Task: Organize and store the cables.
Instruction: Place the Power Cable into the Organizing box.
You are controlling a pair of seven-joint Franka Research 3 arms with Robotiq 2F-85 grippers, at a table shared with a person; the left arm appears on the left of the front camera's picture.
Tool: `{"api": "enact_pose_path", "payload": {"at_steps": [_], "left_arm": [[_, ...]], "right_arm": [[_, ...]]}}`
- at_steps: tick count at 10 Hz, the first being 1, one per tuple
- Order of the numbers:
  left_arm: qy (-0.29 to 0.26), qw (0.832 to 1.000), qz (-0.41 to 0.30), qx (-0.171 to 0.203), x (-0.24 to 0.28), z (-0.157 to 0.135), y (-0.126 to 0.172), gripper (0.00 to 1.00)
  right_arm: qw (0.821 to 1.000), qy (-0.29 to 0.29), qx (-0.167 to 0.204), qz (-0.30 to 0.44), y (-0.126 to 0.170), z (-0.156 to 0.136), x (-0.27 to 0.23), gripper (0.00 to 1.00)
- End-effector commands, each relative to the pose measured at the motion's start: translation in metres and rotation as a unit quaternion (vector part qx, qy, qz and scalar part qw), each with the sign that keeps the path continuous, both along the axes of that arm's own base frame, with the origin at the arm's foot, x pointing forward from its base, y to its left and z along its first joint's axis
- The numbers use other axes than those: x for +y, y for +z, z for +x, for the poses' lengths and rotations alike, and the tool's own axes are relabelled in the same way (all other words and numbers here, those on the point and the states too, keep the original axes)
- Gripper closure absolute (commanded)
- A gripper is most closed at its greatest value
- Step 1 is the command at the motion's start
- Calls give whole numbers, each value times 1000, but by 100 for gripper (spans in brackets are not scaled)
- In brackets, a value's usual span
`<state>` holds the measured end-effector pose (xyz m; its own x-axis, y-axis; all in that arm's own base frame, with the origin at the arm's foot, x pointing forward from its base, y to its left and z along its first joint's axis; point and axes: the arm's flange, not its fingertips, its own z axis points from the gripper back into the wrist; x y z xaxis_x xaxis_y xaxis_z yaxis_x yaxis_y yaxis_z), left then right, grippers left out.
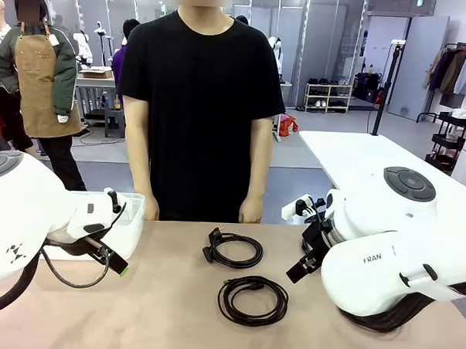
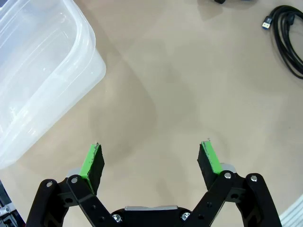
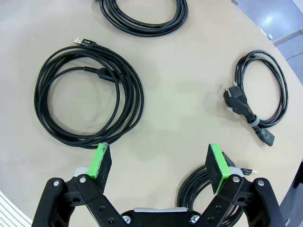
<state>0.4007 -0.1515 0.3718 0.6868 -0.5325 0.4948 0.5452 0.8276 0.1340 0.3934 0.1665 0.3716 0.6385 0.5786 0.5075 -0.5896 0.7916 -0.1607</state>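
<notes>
Black thin cables in round coils lie loose on the beige bench; none looks stored, so I judge the task barely begun. The right wrist view shows four: a large USB-tipped coil at ten o'clock, a plain coil at twelve, a coil with a chunky plug at two, and a fourth coil at five, partly hidden behind a finger of the right end effector, which hangs spread wide, holding nothing. The left end effector is equally wide and empty-handed over bare bench, the translucent plastic tub at its ten o'clock; the tub's visible part holds no cable. Every coil seen remains to be moved
</notes>
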Motion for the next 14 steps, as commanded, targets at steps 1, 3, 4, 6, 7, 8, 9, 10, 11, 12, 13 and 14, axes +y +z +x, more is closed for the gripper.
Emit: {"api": "enact_pose_path", "payload": {"at_steps": [1, 3, 4, 6, 7, 8, 9, 10, 11, 12, 13, 14], "left_arm": [[-2, 1000, 4, 5, 5, 11, 28, 0], [-95, 992, 1, 79, 21, 19, 71, 0], [-143, 985, -12, 95, 33, 13, 91, 0], [-219, 969, -40, 111, 69, -1, 125, 0], [-249, 963, -42, 94, 100, -14, 141, 0], [-256, 963, -30, 76, 133, -23, 151, 0], [-258, 964, -38, 57, 170, -31, 156, 0], [-256, 965, -44, 37, 206, -42, 156, 0], [-252, 965, -68, 12, 240, -56, 153, 0], [-244, 965, -96, -9, 270, -71, 150, 0], [-239, 965, -107, -16, 287, -76, 144, 0], [-223, 968, -113, -25, 299, -79, 140, 0]], "right_arm": [[1000, 23, -6, 16, 25, 13, -15, 0], [996, 66, 11, 50, 72, 28, -52, 0], [993, 88, 30, 65, 88, 29, -69, 0], [985, 138, 41, 94, 122, 17, -112, 0], [981, 166, 27, 101, 137, -2, -138, 0], [978, 181, 15, 108, 147, -21, -164, 0], [976, 191, 1, 108, 151, -42, -190, 0], [975, 188, -9, 115, 147, -61, -217, 0], [977, 175, -16, 121, 141, -78, -240, 0], [977, 168, -17, 130, 136, -97, -260, 0], [974, 171, -25, 150, 132, -107, -272, 0], [976, 162, -25, 144, 127, -116, -279, 0]]}}
